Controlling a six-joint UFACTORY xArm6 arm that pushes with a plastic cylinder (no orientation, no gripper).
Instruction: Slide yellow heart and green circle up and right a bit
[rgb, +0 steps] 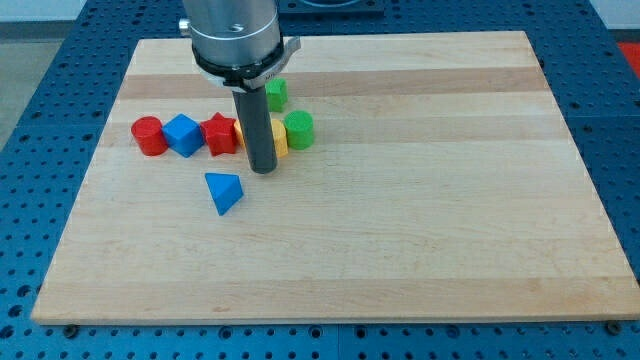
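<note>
The yellow heart (281, 139) lies left of centre on the wooden board, mostly hidden behind my rod. The green circle (299, 129) touches its right side. My tip (263, 168) rests on the board just below and left of the yellow heart, close against it. Another green block (276, 94), shape unclear, sits just above the pair, partly hidden by the arm.
A row runs left from the heart: a red star (219, 135), a blue cube (183, 134) and a red cylinder (149, 135). A blue triangle (224, 191) lies below the row. The board (420, 200) sits on a blue perforated table.
</note>
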